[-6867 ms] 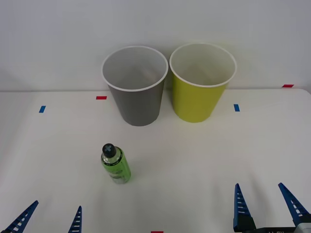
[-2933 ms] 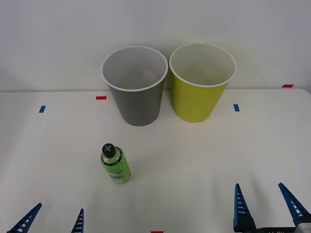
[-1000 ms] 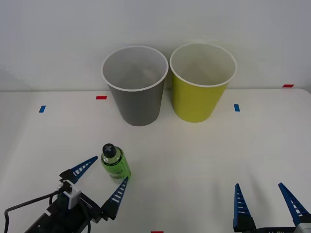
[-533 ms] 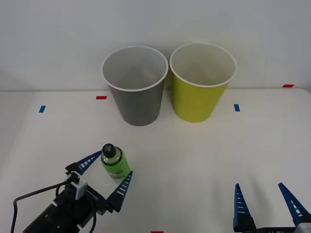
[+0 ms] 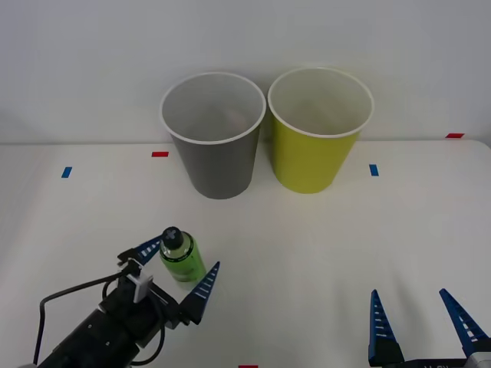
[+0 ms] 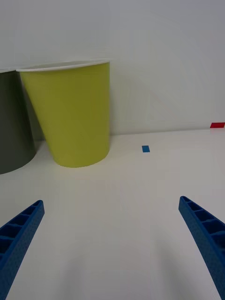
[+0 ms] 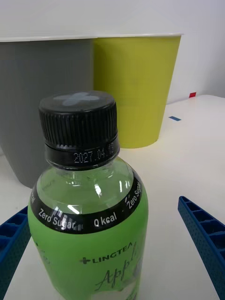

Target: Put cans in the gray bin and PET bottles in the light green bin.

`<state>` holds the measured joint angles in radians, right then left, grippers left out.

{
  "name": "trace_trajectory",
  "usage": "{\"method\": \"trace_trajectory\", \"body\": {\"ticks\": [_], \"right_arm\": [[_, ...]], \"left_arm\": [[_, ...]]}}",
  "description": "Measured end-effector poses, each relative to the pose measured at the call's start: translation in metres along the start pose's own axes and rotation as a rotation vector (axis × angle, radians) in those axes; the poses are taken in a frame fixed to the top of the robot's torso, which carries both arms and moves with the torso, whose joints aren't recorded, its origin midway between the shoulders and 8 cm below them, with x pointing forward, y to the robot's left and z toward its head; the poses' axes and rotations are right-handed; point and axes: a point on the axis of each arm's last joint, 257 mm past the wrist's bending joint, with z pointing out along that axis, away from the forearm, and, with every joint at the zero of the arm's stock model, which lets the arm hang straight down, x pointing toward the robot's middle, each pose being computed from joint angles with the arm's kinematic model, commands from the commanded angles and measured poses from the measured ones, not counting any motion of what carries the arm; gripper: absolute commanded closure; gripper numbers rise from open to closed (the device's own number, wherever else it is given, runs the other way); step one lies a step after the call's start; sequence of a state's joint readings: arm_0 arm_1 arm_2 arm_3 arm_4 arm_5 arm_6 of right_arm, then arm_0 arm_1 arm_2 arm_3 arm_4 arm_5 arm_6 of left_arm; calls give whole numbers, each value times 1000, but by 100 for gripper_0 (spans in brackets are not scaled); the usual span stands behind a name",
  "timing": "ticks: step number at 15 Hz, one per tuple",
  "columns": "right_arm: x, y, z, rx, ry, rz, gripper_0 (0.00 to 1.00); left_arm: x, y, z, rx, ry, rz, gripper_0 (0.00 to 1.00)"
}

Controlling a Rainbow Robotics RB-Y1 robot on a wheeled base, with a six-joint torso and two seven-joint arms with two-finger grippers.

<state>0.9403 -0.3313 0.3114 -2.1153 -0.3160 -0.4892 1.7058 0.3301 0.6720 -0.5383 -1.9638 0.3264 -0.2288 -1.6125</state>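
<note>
Now that the left gripper [image 5: 178, 267] has advanced, its spread fingers straddle the upright PET bottle [image 5: 181, 257] without contact; closing comes next. The right gripper [image 5: 420, 318] waits, fingers apart.

Upright green PET bottle with dark cap [image 5: 181, 259] between spread blue fingers of left gripper [image 5: 177, 268]; tall gray bin [image 5: 214, 134] and yellow-green bin [image 5: 318, 129] behind.

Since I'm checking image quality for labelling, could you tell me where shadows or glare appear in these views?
Front view: a soft shadow lies beside the green clear plastic bottle, between the open left tool's fingers. Left wrist view: small highlights glint on the bottle's clear shoulder. Right wrist view: faint shadows trail from the open right tool's fingers.
</note>
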Motion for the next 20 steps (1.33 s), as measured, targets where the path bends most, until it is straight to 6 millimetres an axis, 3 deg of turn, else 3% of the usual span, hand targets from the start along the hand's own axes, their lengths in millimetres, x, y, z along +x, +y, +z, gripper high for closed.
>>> {"method": "trace_trajectory", "body": {"ticks": [1,2,14,20], "right_arm": [[0,0,0,0,0,0,0],[0,0,0,0,0,0,0],[0,0,0,0,0,0,0],[0,0,0,0,0,0,0]], "left_arm": [[0,0,0,0,-1,0,90],[-1,0,1,1,-3,0,94],[-2,5,6,0,53,-18,98],[-40,17,12,-22,196,-21,98]]}}
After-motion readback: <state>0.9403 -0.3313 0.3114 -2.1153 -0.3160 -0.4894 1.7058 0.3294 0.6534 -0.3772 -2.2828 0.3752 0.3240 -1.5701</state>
